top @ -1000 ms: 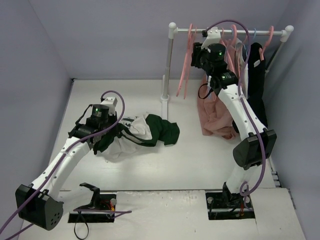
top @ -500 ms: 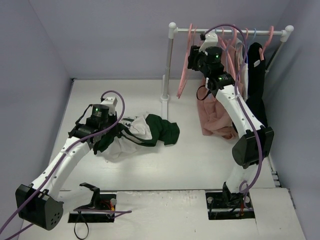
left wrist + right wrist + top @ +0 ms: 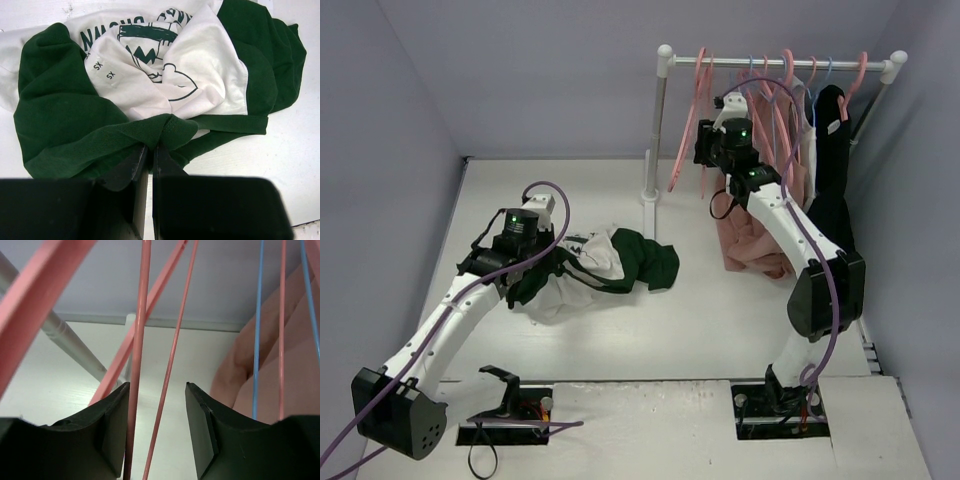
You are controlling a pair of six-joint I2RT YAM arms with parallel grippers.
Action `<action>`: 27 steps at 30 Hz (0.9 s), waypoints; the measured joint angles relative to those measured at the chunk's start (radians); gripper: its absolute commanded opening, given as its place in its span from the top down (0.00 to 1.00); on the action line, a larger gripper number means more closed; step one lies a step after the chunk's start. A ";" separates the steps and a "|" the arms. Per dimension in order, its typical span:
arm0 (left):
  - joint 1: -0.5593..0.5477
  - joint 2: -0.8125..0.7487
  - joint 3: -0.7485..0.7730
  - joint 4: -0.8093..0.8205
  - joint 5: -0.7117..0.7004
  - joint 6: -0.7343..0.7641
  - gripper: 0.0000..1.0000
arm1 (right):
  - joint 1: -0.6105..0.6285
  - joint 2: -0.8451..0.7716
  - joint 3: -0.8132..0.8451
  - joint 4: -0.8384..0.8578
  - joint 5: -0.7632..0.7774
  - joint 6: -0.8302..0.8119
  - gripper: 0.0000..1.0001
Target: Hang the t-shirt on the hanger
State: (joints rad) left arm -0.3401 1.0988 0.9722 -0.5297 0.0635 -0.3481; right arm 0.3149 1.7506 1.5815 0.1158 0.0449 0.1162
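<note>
Right now your left gripper (image 3: 149, 150) is clamped on a green fold of the t-shirt (image 3: 165, 85), which lies crumpled on the desk (image 3: 720, 310). Your right gripper (image 3: 157, 410) has its jaws apart around the hanger (image 3: 142, 315), up at the rail (image 3: 780, 60).

White arms (image 3: 450, 320), black joints (image 3: 825, 295) — purple cables (image 3: 556, 196), green lights (image 3: 512, 219)

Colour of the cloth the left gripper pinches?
Dark green t-shirt fabric in the left gripper; clearest in left wrist view.
</note>
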 measured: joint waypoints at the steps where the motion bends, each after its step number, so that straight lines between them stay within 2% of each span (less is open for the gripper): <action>1: 0.000 0.000 0.000 0.000 0.000 0.000 1.00 | 0.000 -0.012 -0.020 0.000 0.005 0.000 0.58; 6: 0.000 0.002 0.000 0.000 0.001 0.000 1.00 | 0.002 -0.090 -0.101 0.000 0.037 -0.009 0.63; 12: 0.000 0.005 0.000 -0.002 0.009 0.000 1.00 | 0.007 -0.184 -0.151 0.009 0.072 -0.027 0.79; 23: 0.000 0.005 0.000 -0.004 0.011 0.000 1.00 | 0.007 -0.200 -0.160 0.017 0.097 -0.062 0.82; 27: 0.000 0.005 0.000 -0.004 0.011 0.000 1.00 | 0.007 -0.172 -0.159 0.017 0.096 -0.068 0.89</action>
State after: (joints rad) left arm -0.3401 1.1042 0.9722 -0.5335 0.0742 -0.3485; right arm 0.3222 1.5787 1.4222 0.1328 0.1413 0.0477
